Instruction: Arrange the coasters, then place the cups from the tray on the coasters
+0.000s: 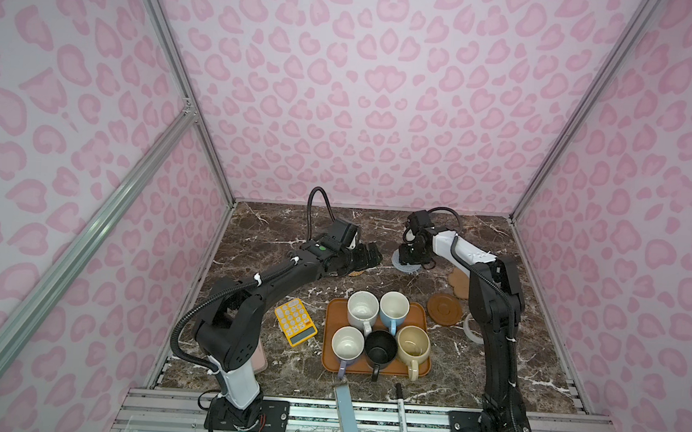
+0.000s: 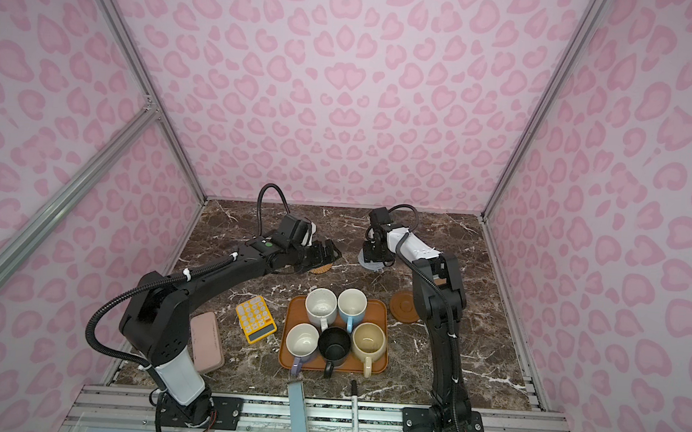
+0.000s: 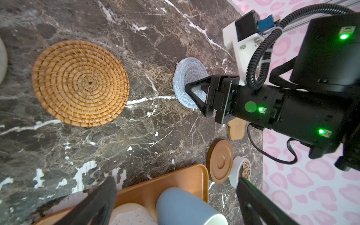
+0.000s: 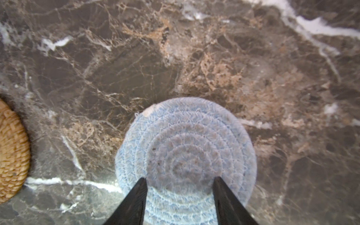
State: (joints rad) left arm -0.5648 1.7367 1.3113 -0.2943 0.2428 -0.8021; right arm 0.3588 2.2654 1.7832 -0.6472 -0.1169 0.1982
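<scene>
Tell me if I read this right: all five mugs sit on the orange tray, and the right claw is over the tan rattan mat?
Not quite. The right gripper is over the grey-blue woven coaster, not the tan rattan coaster, as the right wrist view shows. All five mugs do sit on the tray.

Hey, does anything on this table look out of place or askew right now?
Yes. A slim grey-blue bar and a white marker pen lie across the marble table's front edge, overhanging the metal rail. The five mugs stand upright on the orange-brown tray; nothing looks spilled.
</scene>
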